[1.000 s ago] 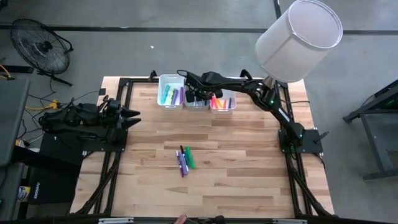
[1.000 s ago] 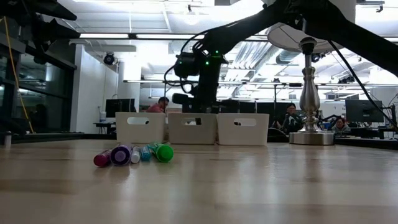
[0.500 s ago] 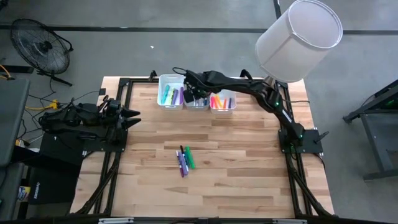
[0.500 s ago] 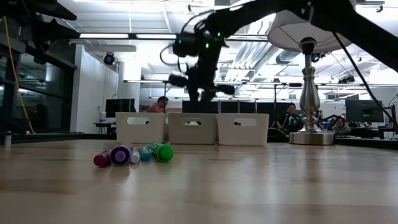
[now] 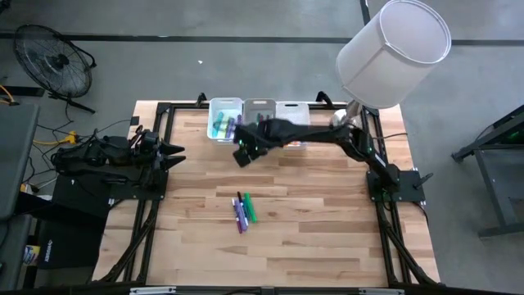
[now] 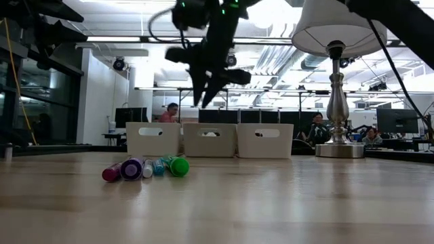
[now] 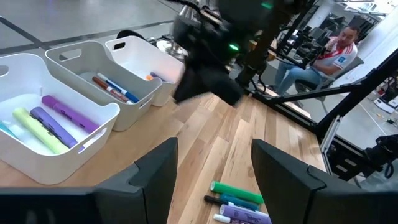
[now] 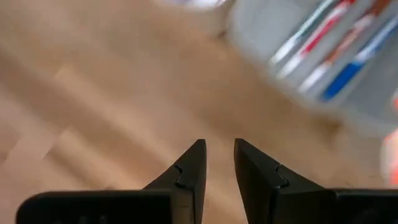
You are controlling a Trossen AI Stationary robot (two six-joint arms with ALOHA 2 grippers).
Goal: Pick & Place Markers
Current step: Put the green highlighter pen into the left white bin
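Several markers [image 5: 244,211] in green, purple, teal and pink lie side by side on the wooden table near its middle, and show in the low view as markers [image 6: 146,167]. More markers lie in two white bins [image 5: 260,111] and a grey one between them at the far edge. My right gripper [image 5: 243,153] hangs in the air in front of the bins, pointing steeply down. Its fingers [image 8: 198,155] stand slightly apart with nothing between them. My left gripper [image 5: 176,154] waits open at the table's left edge, and the loose markers [image 7: 239,202] show past its fingers.
A lamp with a white shade [image 5: 393,53] and a metal foot [image 6: 337,146] stands at the table's far right corner. Black frame rails [image 5: 155,188] run along the left and right edges. People sit in the room beyond the bins [image 6: 210,140].
My right gripper has left its place over the middle bin. It has gone up and toward the table's near edge, a little to the left, rolling somewhat as it went. The markers on the table have stayed where they were.
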